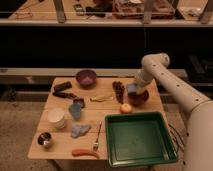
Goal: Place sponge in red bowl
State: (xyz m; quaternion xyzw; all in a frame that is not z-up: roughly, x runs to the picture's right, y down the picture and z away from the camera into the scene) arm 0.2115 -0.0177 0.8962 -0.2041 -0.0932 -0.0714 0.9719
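Observation:
The red bowl (pixel 139 98) stands at the table's right side, behind the green tray. My gripper (pixel 134 86) comes down from the white arm on the right and hangs over the bowl's back left rim. It is letting go of the sponge (pixel 132 89), a small light blue block just above the inside of the bowl. The gripper and sponge hide part of the bowl's far rim.
A green tray (pixel 138 139) fills the front right. Dark grapes (pixel 119 90), a banana (pixel 102 97) and an orange fruit (pixel 125 108) lie left of the red bowl. Farther left are a purple bowl (pixel 86 78), white cup (pixel 56 118), rag (pixel 79 130), metal cup (pixel 45 140) and carrot (pixel 85 152).

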